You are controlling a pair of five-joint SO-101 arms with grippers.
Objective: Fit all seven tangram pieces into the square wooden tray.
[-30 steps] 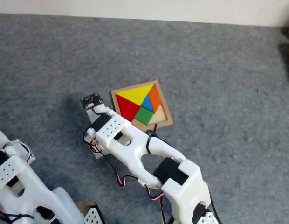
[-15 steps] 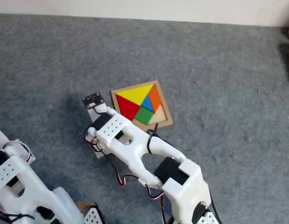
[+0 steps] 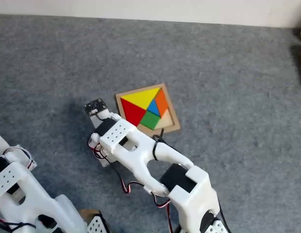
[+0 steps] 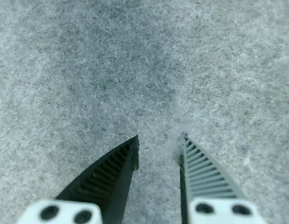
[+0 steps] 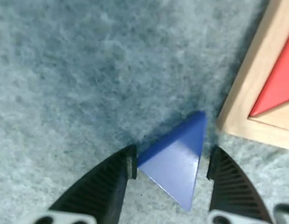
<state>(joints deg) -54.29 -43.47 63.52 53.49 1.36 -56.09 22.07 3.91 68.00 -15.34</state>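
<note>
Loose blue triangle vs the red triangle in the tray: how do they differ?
The loose blue triangle lies on the grey carpet just outside the tray; the red triangle sits inside it. The loose blue triangle lies between the fingers of the right gripper; the red triangle has no gripper at it. Both are triangular tangram pieces.

Likely a robotics lab or hobby test rig: grey carpet-covered counter point(image 3: 238, 73), pale wall point(image 3: 141, 8) along its far edge, white printed arms point(image 3: 141, 153) with loose wiring point(image 3: 122, 183).
</note>
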